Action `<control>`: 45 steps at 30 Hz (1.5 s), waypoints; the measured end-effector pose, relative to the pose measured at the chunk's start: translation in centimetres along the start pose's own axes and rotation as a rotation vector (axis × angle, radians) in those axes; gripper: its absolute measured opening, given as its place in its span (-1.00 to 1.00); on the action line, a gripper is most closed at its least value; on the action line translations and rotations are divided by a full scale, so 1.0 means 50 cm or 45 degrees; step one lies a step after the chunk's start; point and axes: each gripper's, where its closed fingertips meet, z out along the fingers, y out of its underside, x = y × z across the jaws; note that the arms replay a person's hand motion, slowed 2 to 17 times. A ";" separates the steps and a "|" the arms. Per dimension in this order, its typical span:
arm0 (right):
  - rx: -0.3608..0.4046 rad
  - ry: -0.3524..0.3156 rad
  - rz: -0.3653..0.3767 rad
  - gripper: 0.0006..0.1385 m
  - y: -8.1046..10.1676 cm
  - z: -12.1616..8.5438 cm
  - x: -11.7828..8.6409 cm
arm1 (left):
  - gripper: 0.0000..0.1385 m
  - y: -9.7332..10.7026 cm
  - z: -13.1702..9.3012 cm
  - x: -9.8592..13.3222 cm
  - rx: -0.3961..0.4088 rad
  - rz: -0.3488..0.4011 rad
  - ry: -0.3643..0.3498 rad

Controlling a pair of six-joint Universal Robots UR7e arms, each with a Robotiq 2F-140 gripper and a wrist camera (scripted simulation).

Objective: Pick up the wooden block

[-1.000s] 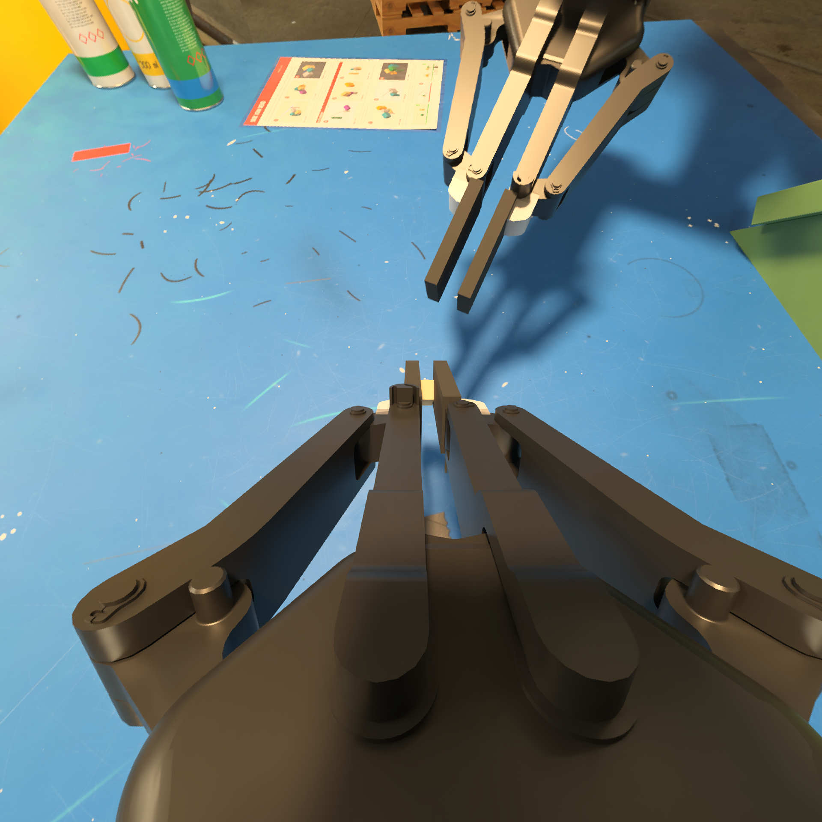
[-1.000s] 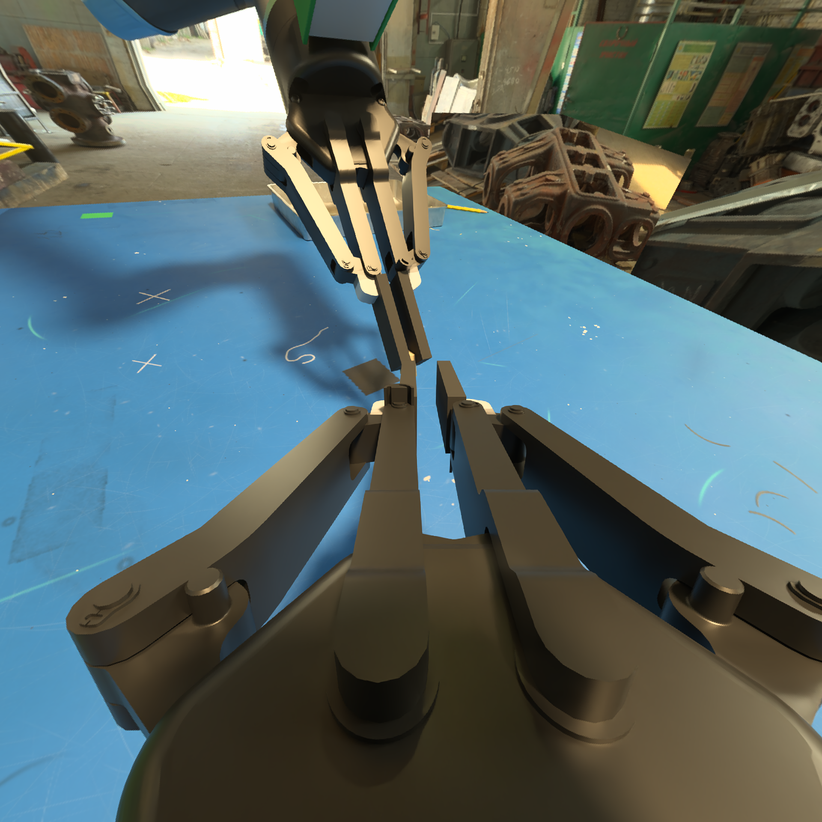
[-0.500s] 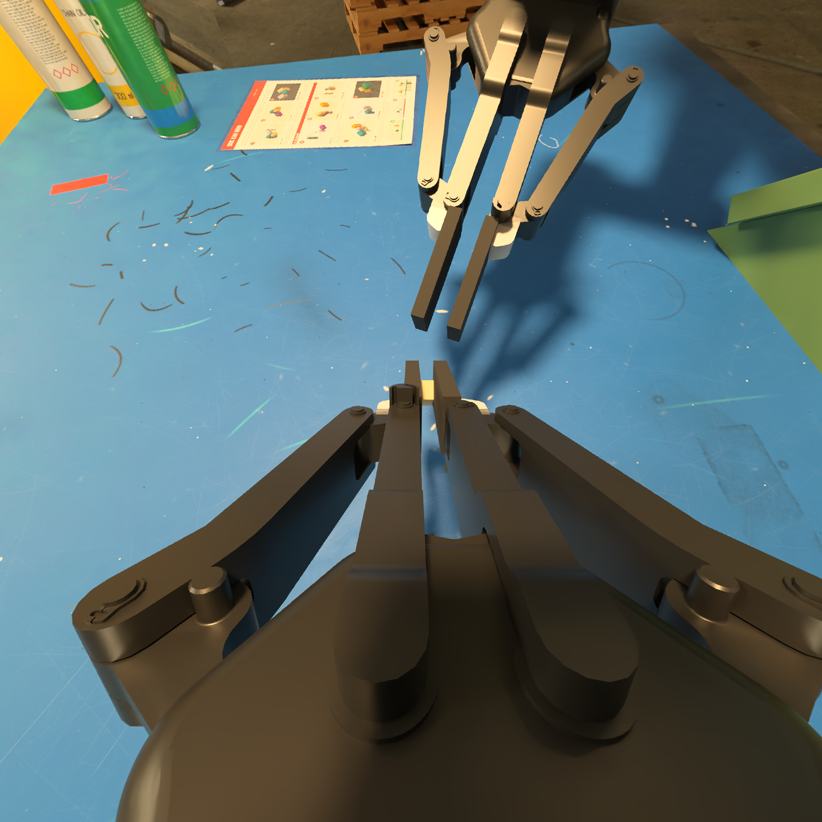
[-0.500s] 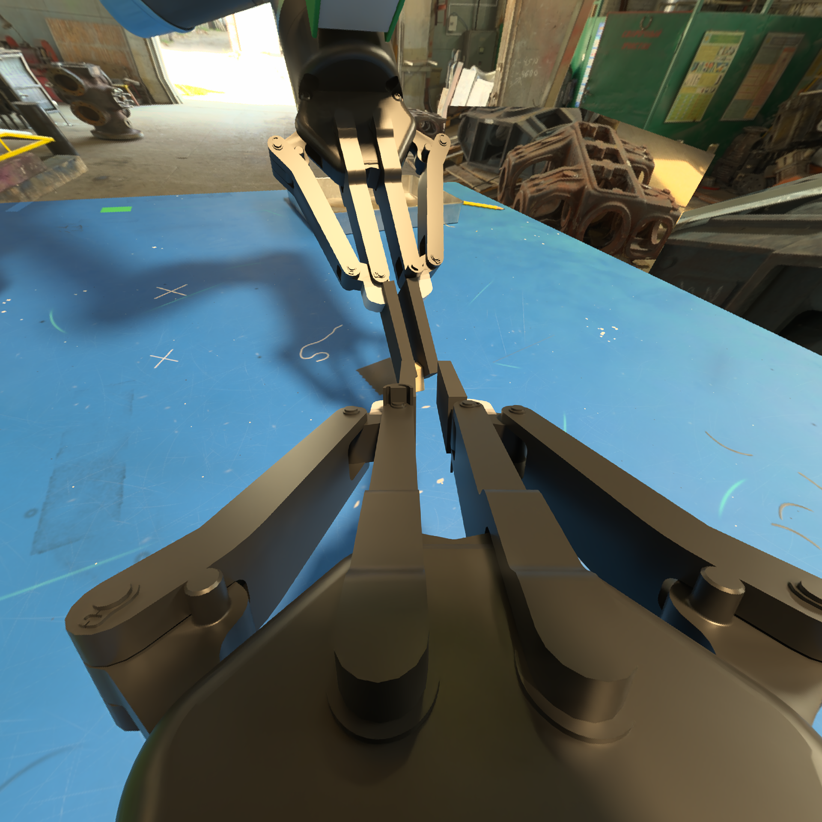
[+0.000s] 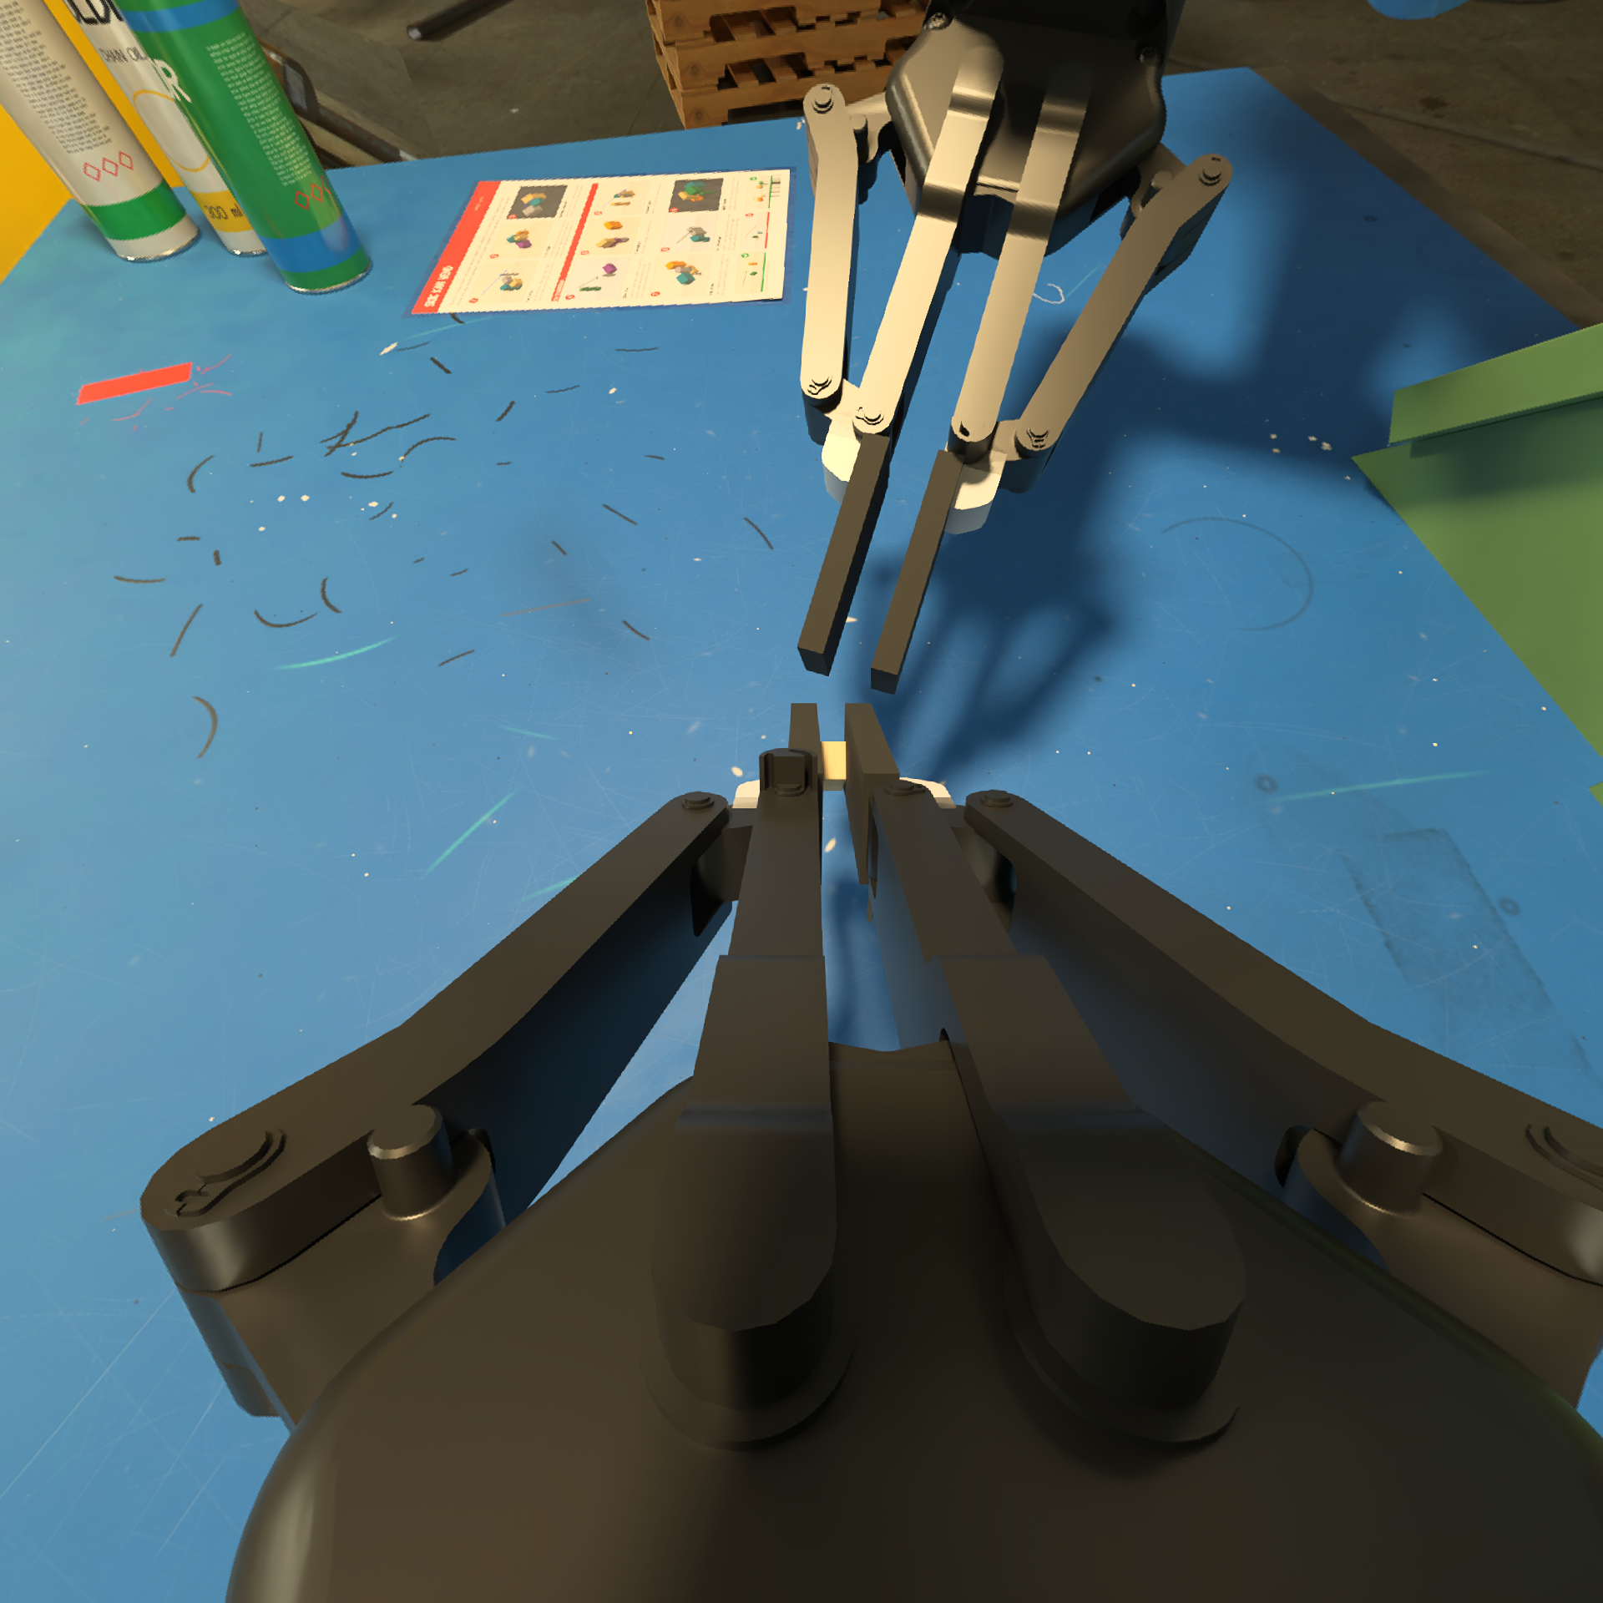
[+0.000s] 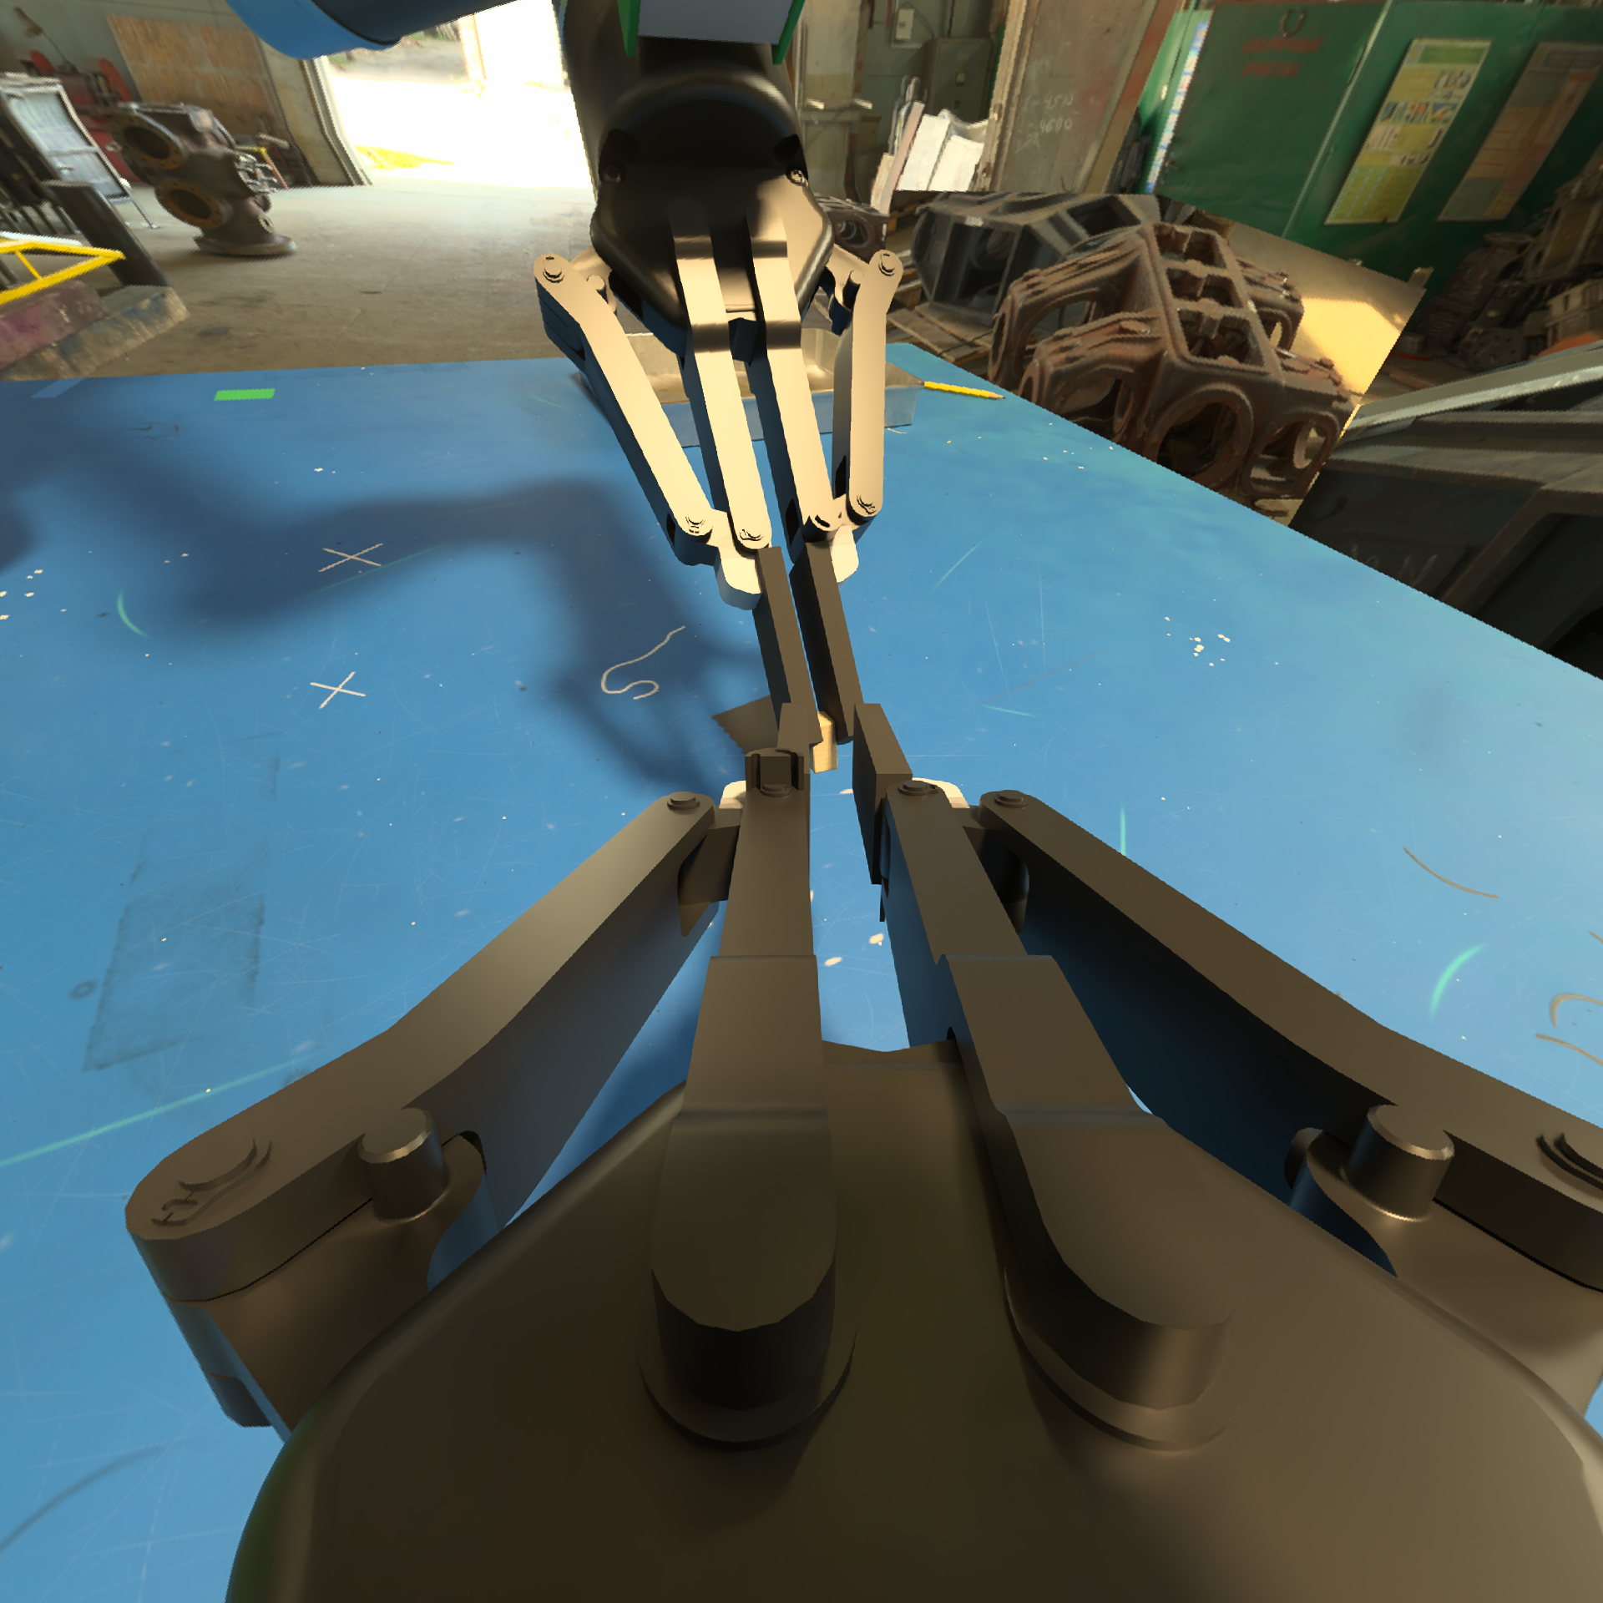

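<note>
My left gripper (image 5: 831, 716) is shut on the small pale wooden block (image 5: 834, 763) and holds it above the blue table (image 5: 347, 824). Only a sliver of the block shows between the fingers. My right gripper (image 5: 850, 668) points at it from the far side, its tips just short of the left tips. Its fingers stand a narrow gap apart with nothing between them. In the right wrist view my right gripper (image 6: 831, 722) sits just in front of the left gripper (image 6: 820, 704), and the block (image 6: 824, 748) shows at the left gripper's tips.
Three spray cans (image 5: 260, 173) stand at the table's far left corner beside a printed sheet (image 5: 607, 243). A green sheet (image 5: 1509, 520) lies at the right edge. A wooden pallet (image 5: 781, 52) and rusty machinery (image 6: 1171, 347) stand beyond the table.
The two grippers have drawn closer, tip toward tip. The left gripper still holds the block. The right gripper's finger gap looks the same.
</note>
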 end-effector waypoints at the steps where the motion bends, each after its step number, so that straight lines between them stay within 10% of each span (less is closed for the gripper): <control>1: 0.000 -0.001 -0.001 -0.80 0.000 0.000 -0.001 | -0.87 0.000 0.000 0.000 0.000 0.001 0.000; 45: 0.009 0.020 0.032 -0.85 0.005 -0.007 0.010 | -0.87 0.000 -0.012 -0.019 0.100 -0.062 -0.024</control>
